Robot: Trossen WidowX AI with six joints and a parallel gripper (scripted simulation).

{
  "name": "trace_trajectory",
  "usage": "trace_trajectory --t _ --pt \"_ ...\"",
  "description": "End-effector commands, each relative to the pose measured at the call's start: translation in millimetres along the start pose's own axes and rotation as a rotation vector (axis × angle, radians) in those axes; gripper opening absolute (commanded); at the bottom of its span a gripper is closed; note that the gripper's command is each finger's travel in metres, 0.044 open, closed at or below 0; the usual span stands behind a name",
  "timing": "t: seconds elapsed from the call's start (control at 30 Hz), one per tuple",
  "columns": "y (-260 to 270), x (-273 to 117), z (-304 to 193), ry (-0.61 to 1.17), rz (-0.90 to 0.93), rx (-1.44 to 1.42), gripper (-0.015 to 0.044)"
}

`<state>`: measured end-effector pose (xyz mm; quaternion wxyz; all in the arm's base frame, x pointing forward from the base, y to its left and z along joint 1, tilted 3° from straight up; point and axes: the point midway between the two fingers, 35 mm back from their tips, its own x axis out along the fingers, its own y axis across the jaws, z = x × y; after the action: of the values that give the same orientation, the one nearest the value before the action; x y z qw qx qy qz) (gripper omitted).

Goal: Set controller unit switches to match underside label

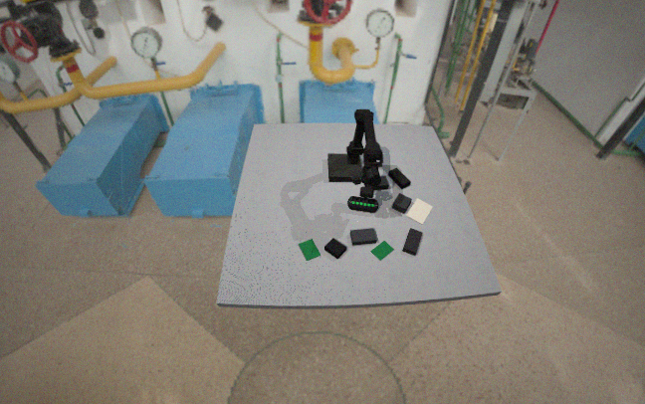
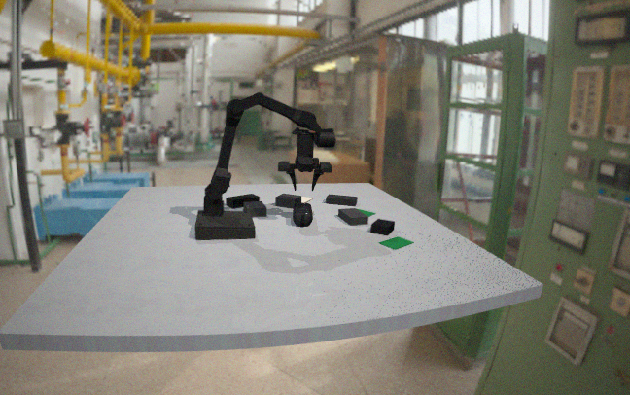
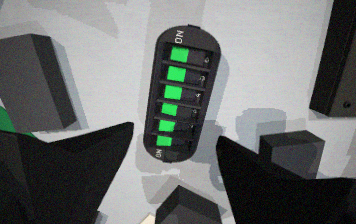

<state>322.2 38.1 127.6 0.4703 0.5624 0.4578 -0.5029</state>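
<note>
The dark grey controller unit [image 1: 363, 204] [image 2: 302, 215] [image 3: 156, 100] sits with its switch side up on the bench [image 1: 279, 279] [image 2: 146, 302]. Six rocker switches show in a row in the wrist view, each with its green end on the left and its dark, numbered end on the right. ON is printed at both ends of the unit. Which ends are pressed down is too fine to tell. The label is hidden underneath. My gripper [image 2: 304, 188] [image 3: 176, 135] is open and empty, pointing down, and hangs above the unit without touching it. In the top view its fingertips are hard to make out.
Near the unit are a dark block [image 1: 401, 203] [image 2: 288, 200], a cream card [image 1: 419, 211] and a grey block [image 1: 363, 236] [image 2: 353, 216]. Other dark blocks [image 1: 412, 242] [image 1: 335, 248] [image 1: 399, 177] and green cards [image 1: 310, 249] [image 1: 382, 250] lie around. The arm's base [image 1: 343, 167] [image 2: 225, 226] stands behind.
</note>
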Motion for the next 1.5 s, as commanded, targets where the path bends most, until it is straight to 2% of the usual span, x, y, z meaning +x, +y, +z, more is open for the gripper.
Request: trace_trajectory --t 0.0,0.07,0.13,0.47,0.7,1.47 --pt "-0.1 0.0 0.0 0.0 0.0 0.0 0.0394" --pt "-0.1 0.0 0.0 0.0 0.0 0.0 0.044" --pt "-0.1 0.0 0.0 0.0 0.0 0.0 0.044" --pt "-47.0 53.0 3.3 -0.01 -0.007 0.019 0.0177" --pt "-48.1 54.1 3.4 -0.01 -0.007 0.019 0.0" --pt "-48.6 55.0 2.7 -0.007 -0.014 0.015 0.0"
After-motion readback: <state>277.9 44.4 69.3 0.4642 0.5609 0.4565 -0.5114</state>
